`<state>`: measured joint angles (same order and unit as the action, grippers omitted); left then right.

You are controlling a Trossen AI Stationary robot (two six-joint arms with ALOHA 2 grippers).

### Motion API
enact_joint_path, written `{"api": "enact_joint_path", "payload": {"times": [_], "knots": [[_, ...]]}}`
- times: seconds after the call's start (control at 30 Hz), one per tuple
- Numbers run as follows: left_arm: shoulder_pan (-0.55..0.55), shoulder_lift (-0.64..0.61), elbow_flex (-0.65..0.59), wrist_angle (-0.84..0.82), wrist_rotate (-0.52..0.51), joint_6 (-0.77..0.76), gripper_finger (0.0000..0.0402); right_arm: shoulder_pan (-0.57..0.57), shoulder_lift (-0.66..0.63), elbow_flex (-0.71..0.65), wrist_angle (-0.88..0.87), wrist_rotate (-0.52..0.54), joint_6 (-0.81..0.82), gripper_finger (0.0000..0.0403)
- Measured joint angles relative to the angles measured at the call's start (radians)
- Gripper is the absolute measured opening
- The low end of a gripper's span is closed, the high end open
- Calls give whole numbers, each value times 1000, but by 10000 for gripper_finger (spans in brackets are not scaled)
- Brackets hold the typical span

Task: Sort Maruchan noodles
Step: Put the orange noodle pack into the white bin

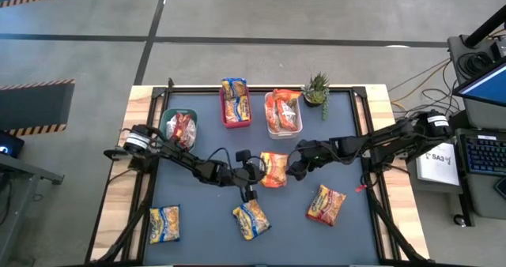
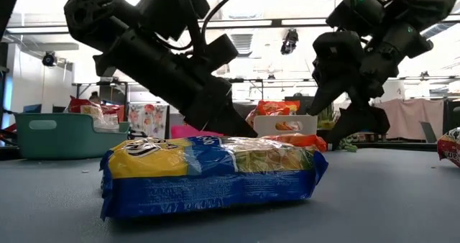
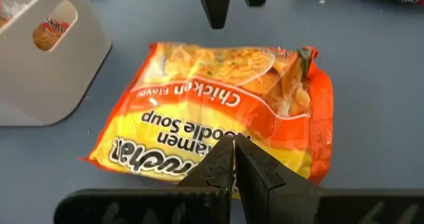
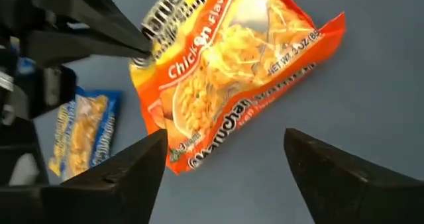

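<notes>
An orange Maruchan chicken packet [image 1: 274, 170] lies mid-table, between my two grippers. My left gripper [image 1: 254, 174] is shut at the packet's left end, which also shows in the left wrist view [image 3: 235, 151]. My right gripper [image 1: 300, 167] is open just right of the packet and touches nothing. In the right wrist view its fingers [image 4: 225, 136] stand wide apart over the packet's edge. Two yellow-and-blue packets [image 1: 164, 223] [image 1: 251, 218] and a red-orange one [image 1: 326, 204] lie flat on the near half of the table. My left gripper is over the orange packet at the edge of its yellow end [image 3: 199, 164], with nothing between its two shut fingers. The fingers come from the table's left, slanting down. The same shows in the right wrist view [image 4: 147, 48]. The end is not raised off the table.
Along the far edge stand a green bin [image 1: 168, 118] holding a red packet, a red bin [image 1: 224, 109] holding yellow-and-blue packets, and a white bin [image 1: 283, 130] holding orange ones. A small potted plant [image 1: 316, 89] stands at the far right. The nearest yellow-and-blue packet [image 2: 208, 175] fills the low view's foreground.
</notes>
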<state>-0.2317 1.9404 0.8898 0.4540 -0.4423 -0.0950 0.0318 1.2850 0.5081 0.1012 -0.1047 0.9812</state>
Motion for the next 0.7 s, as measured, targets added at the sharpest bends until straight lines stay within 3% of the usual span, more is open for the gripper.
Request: {"api": "enact_joint_path", "payload": {"times": [0.2,0.7], "knots": [[6,29,-1,-1,1,-17,0,-6,0,-27,68,50,14,315],[7,64,-1,5,0,-46,0,-6,53,-28,167,142,-4,313]]}}
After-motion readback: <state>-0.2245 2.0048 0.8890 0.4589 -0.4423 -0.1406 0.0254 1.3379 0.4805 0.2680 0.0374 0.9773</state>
